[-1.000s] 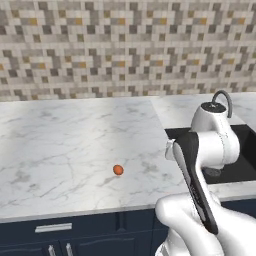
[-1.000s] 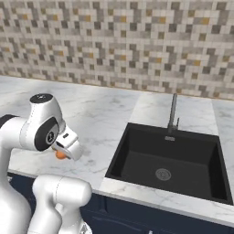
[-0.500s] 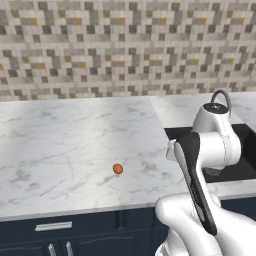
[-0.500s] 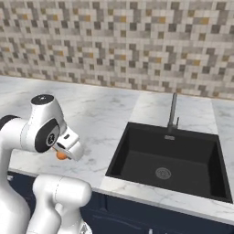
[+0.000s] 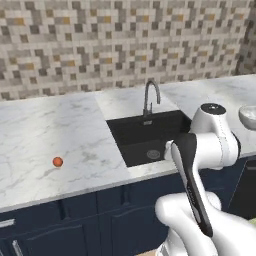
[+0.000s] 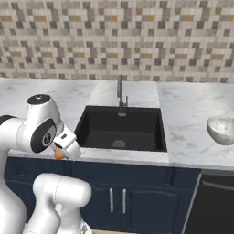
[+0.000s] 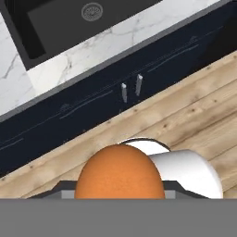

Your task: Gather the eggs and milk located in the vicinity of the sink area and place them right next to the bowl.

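My gripper (image 6: 62,150) is shut on one orange-brown egg (image 6: 58,155), held in front of the counter edge, left of the black sink (image 6: 119,128). In the hand view this egg (image 7: 119,173) bulges up at the bottom and hides the fingertips. A second egg (image 5: 57,161) lies on the marble counter, left of the sink (image 5: 145,137) and its gooseneck tap (image 5: 150,97). The translucent bowl (image 6: 222,129) sits on the counter to the right of the sink, and its rim shows as the bowl (image 5: 248,116) at the right edge of the left base view. The milk is out of view.
Dark blue cabinet doors (image 7: 129,90) with two handles run under the marble counter (image 6: 192,114). Below the hand is a wood floor (image 7: 199,115). A dark appliance front (image 6: 215,201) stands under the bowl. A mosaic tile wall (image 5: 125,45) backs the counter.
The base has driven right, so the whole scene slid left: the sink is now central and the bowl has come into view. The egg stays in the gripper.
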